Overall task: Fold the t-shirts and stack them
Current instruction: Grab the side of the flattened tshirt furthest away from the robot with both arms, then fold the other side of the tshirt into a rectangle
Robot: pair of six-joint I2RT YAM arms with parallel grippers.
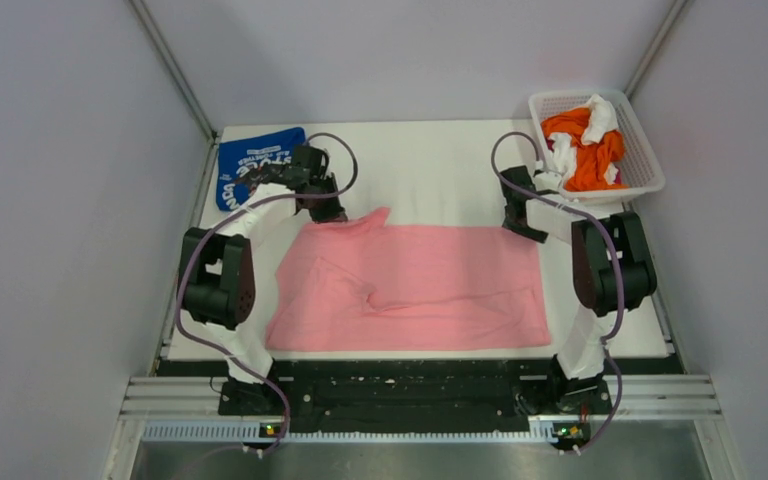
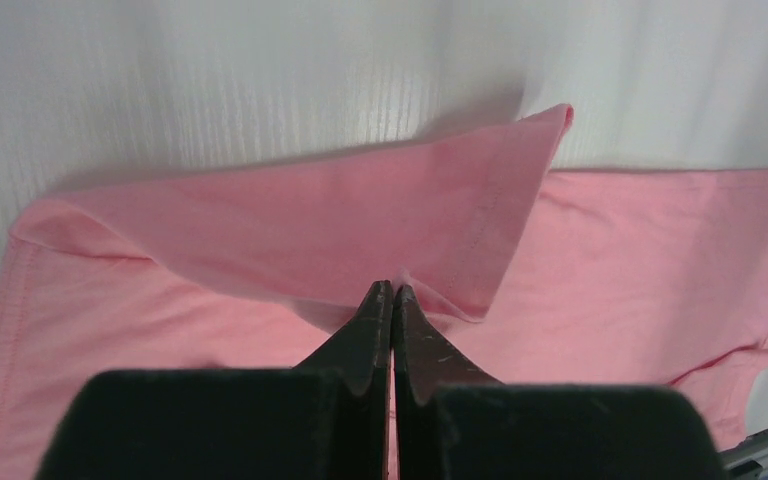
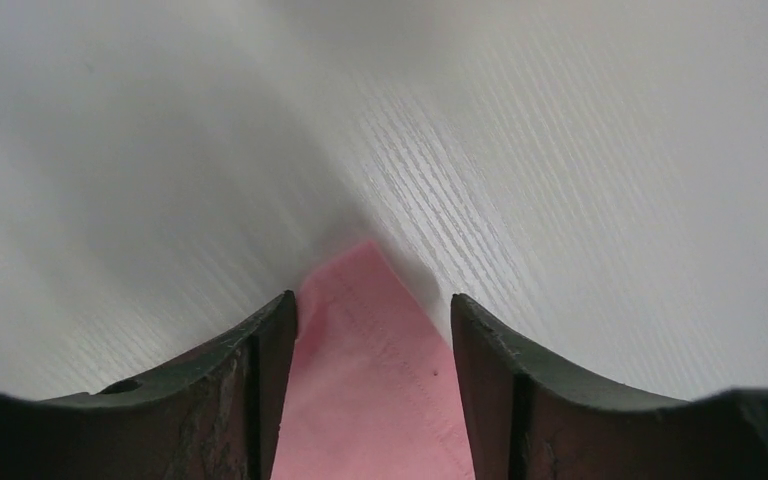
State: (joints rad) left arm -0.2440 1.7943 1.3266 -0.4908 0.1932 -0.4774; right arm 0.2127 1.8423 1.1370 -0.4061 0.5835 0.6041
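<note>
Lying flat on the desk (image 1: 430, 165), the pink shirt (image 1: 420, 285) is clenched at its far left corner by the left end effector (image 2: 392, 292). The right end effector (image 3: 372, 305) straddles the far right corner, released. Advise closing fully before lifting evenly.

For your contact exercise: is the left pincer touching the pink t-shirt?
Touching. Left wrist view shows the left pincer shut on a fold of the pink t-shirt.

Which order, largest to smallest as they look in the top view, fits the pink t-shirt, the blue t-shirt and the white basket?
1. pink t-shirt, spread across the table.
2. white basket.
3. blue t-shirt, folded and partly covered, so its place is less sure.
</note>
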